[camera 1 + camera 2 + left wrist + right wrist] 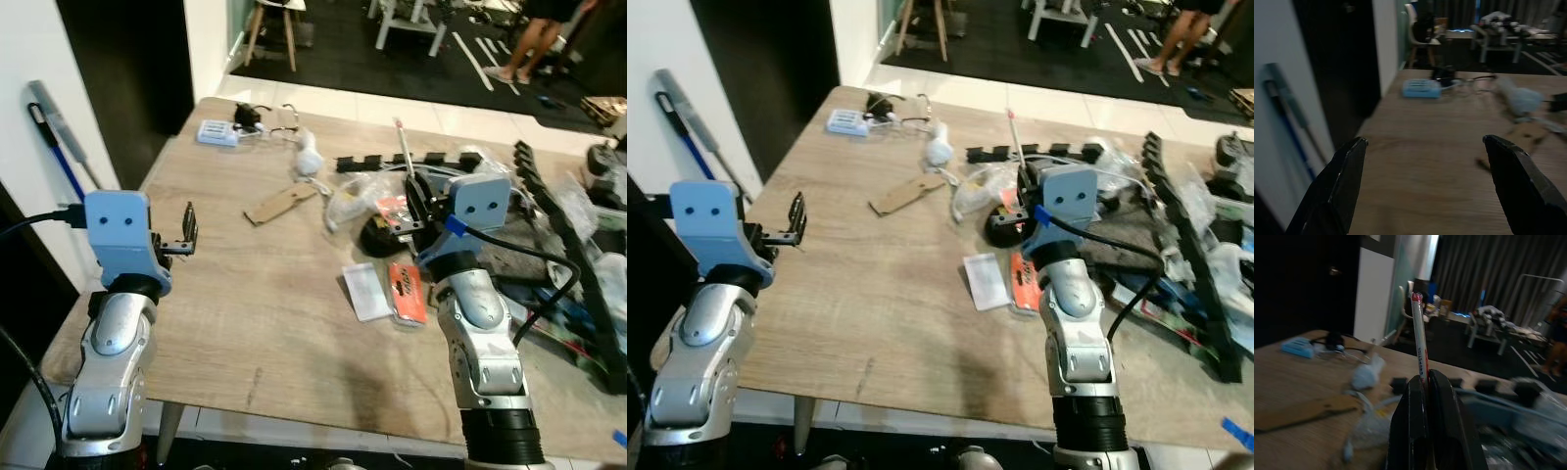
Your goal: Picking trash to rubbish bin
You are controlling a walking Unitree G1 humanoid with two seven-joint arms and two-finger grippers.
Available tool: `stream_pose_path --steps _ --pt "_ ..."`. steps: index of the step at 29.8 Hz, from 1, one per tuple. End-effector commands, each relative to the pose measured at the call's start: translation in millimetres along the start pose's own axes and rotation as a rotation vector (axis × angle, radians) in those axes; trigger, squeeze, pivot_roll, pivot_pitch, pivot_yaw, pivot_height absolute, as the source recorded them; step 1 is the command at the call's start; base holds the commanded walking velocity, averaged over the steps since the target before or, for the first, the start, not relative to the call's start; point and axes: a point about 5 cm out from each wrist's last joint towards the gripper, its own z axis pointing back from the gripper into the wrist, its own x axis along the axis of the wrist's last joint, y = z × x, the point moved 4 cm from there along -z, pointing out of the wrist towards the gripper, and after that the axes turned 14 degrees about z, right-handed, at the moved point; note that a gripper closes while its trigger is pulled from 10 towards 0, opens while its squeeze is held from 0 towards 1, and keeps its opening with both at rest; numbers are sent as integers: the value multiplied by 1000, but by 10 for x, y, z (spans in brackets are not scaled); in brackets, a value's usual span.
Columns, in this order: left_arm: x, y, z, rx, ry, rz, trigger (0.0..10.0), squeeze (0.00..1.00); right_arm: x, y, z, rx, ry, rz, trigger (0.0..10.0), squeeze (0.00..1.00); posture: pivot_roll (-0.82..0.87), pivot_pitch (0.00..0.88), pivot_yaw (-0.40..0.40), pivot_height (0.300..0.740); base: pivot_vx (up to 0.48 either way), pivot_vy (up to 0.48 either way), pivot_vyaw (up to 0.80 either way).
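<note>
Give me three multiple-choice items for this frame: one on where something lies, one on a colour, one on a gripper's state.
1. Where does the cardboard scrap lie?
A. on the wooden table
B. on the floor
C. in the left gripper

2. What colour is the flat packet beside the white paper slip?
A. green
B. orange-red
C. black

3. What is the right gripper doing?
A. hanging open over bare table
B. shut on the white stick
C. pressing on the cardboard

Answers: 1 A, the scrap rests flat on the tabletop near its middle. 2 B, the packet is orange-red in both eye views. 3 B, the right wrist view has the stick rising from between the closed fingers, while the left gripper stands open.
</note>
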Motion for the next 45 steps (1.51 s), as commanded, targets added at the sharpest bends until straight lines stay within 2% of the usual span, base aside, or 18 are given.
stream_pose_path --steps 1,16,45 --pt "-70 -27 9 -5 26 -3 10000 0 -7 -45 40 -13 6 -1 10000 0 -6 106 -86 740 0 0 -488" --pt "-82 -35 9 -5 30 17 10000 0 -1 -31 33 -14 10 -6 10000 0 -3 118 -83 740 0 0 -515" --pt "-82 -69 0 -27 38 5 10000 0 -10 -9 41 -17 21 -22 10000 0 0 134 -72 740 0 0 -524"
